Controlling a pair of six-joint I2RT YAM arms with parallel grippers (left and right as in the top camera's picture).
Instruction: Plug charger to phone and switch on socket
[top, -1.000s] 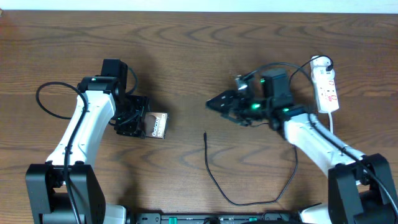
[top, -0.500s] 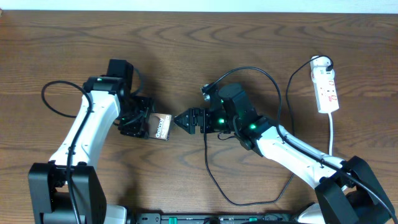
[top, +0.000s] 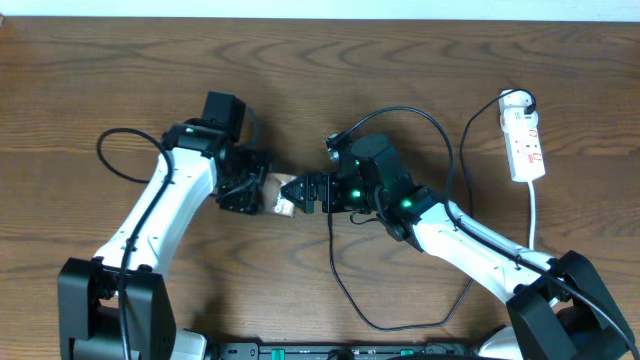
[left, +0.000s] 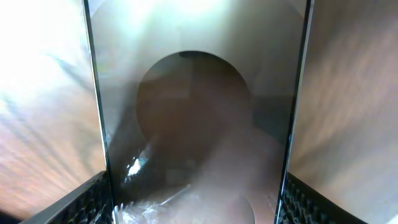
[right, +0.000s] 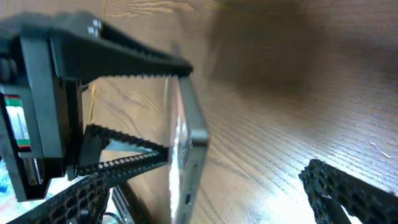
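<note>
The left gripper (top: 262, 190) has its jaws closed on the phone (top: 281, 203) around the middle of the desk (top: 420, 60), a little toward the left edge. From the right wrist the two serrated black jaws press on opposite edges of the slab, which shows nearly edge-on, with a slim grey rim and a small slot in it. In the left wrist view the phone fills most of the picture: a glossy, reflective face with a dark round shape on it, and the left fingers (left: 81, 202) at its lower corners. The right gripper (top: 298, 190) faces the left one, just beside the phone, its jaws spread wide and holding nothing; whether it touches the phone cannot be told. The charger (top: 335, 270) is plugged into the socket, its thin black cable running from below the right gripper toward the near edge, looping round and back up toward the right arm; its free end sits close under that gripper, apart from the phone. The socket (top: 524, 135) lies near the far right corner, along the right edge, with red marks on it and a white cord (top: 533, 215) trailing toward the near edge.
</note>
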